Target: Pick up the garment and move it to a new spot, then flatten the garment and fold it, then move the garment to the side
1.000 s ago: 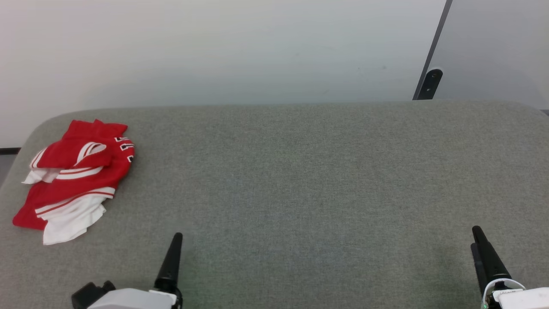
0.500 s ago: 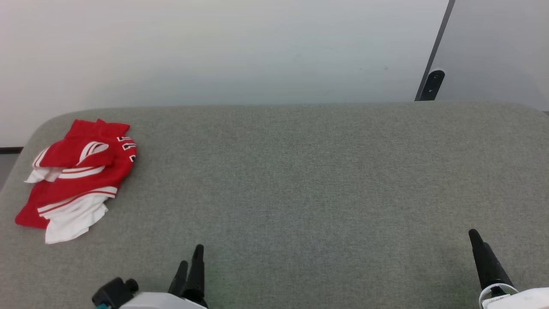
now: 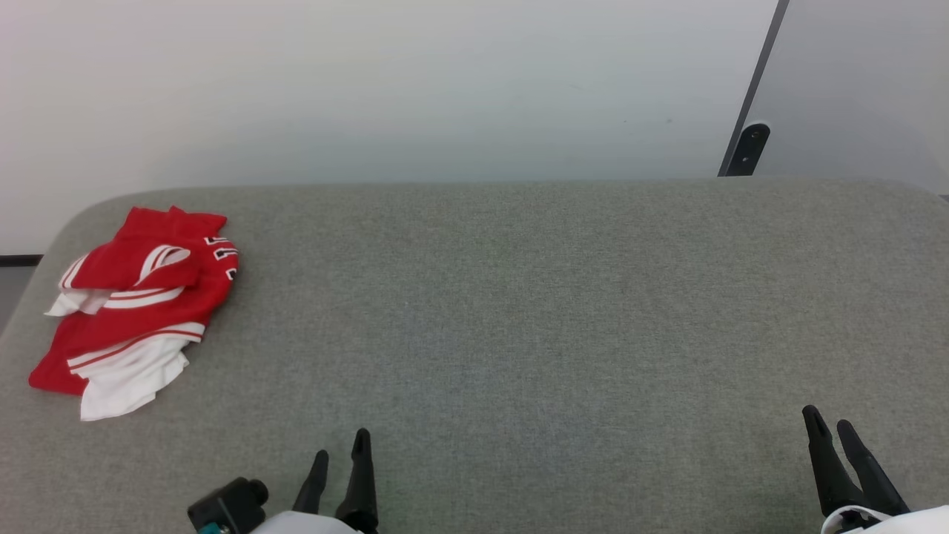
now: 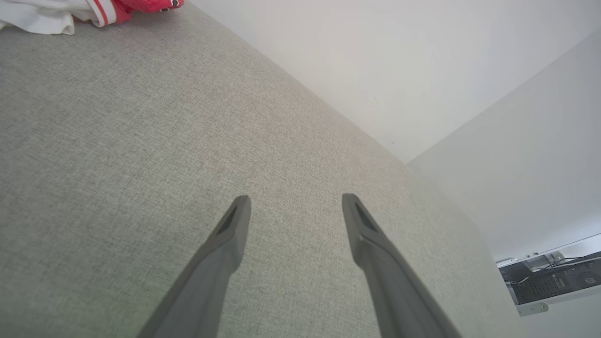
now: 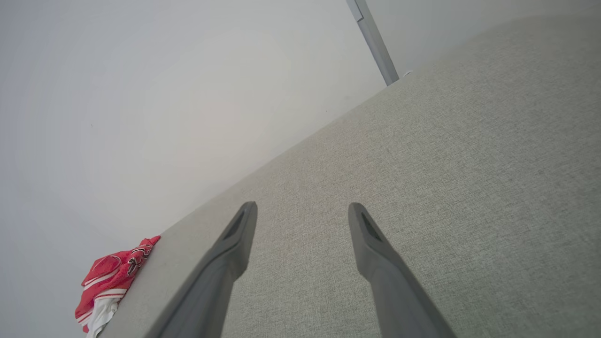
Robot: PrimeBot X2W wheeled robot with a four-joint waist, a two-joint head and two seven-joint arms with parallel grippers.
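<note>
The garment (image 3: 133, 304) is a red jersey with white panels and striped trim, lying crumpled at the far left of the grey padded table (image 3: 519, 311). A corner of it, the garment (image 4: 94, 9), peeks into the top left of the left wrist view, and the garment (image 5: 110, 281) sits small at the lower left of the right wrist view. My left gripper (image 3: 341, 445) hovers open near the front edge, well to the right of the jersey. At the lower right my right gripper (image 3: 829, 419) stands open too. Nothing lies between either pair of fingers.
A pale wall runs behind the table, with a dark post and bracket (image 3: 747, 144) at the back right. A desk with cables (image 4: 549, 277) shows beyond the table's end in the left wrist view.
The left gripper has drawn back toward the front edge and shifted right, turning so both fingers show. The right gripper has stayed at about the same height and turned likewise. The jersey has not moved.
</note>
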